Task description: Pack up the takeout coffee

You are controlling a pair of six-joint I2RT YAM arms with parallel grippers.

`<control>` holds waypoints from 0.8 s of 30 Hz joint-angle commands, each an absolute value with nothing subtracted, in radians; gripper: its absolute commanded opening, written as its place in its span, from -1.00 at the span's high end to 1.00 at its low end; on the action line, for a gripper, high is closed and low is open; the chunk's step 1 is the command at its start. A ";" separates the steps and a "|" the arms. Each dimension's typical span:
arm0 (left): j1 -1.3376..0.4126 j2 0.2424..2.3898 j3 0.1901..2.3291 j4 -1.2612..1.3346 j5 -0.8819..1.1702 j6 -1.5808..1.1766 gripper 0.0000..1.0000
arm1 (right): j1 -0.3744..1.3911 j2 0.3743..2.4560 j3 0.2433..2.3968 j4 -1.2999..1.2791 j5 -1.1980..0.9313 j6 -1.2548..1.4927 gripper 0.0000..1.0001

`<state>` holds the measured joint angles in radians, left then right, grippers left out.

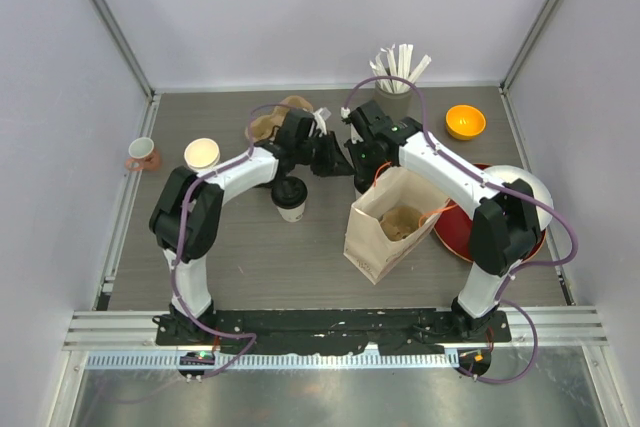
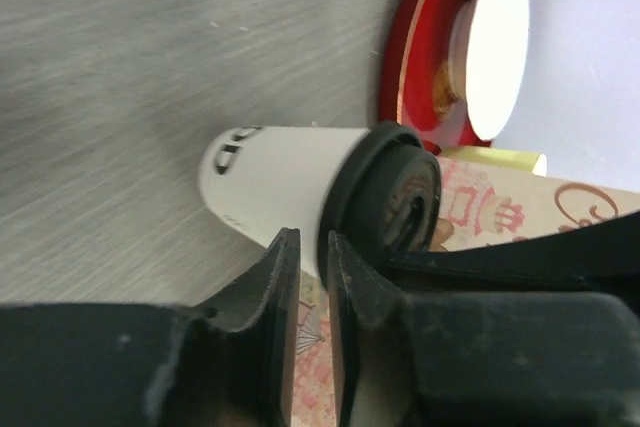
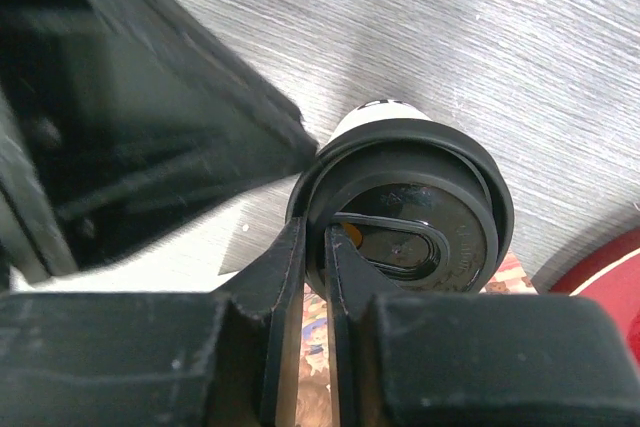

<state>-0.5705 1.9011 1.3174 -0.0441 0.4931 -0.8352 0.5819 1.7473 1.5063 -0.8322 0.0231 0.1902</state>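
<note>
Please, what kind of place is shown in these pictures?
Most likely a robot test cell staged as a coffee takeout counter. Plain white walls on metal posts enclose the table. On it stand a lidded paper cup, a brown paper bag and a holder of straws or stirrers.

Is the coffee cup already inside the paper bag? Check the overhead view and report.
No: the coffee cup stands on the table, to the left of the open paper bag.

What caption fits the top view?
Left arm and right arm converge beside a lidded cup and open bag.
</note>
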 commanded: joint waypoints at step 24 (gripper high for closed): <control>-0.410 1.844 1.566 -0.362 0.555 -0.693 0.28 | 0.620 1.756 1.769 -1.025 -0.031 0.091 0.98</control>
